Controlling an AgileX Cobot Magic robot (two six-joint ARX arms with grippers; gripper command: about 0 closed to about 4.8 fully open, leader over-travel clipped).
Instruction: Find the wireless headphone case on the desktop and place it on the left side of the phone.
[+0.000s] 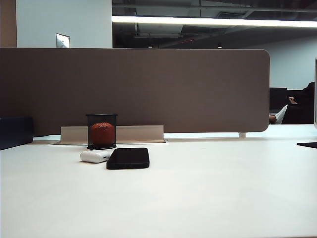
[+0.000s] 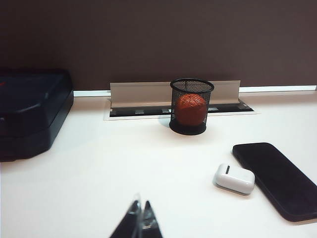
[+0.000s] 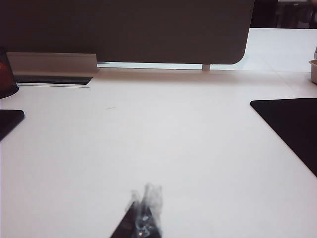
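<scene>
The white wireless headphone case lies on the white desktop, touching the left edge of the black phone. The left wrist view shows the case beside the phone, apart from my left gripper, whose tips meet, shut and empty, well above the desk. My right gripper is also shut with nothing in it, far from the case; only a corner of the phone shows there. Neither gripper appears in the exterior view.
A black mesh cup with an orange ball stands just behind the case. A brown partition panel runs along the back. A dark blue box sits at the far left, a black mat at the right.
</scene>
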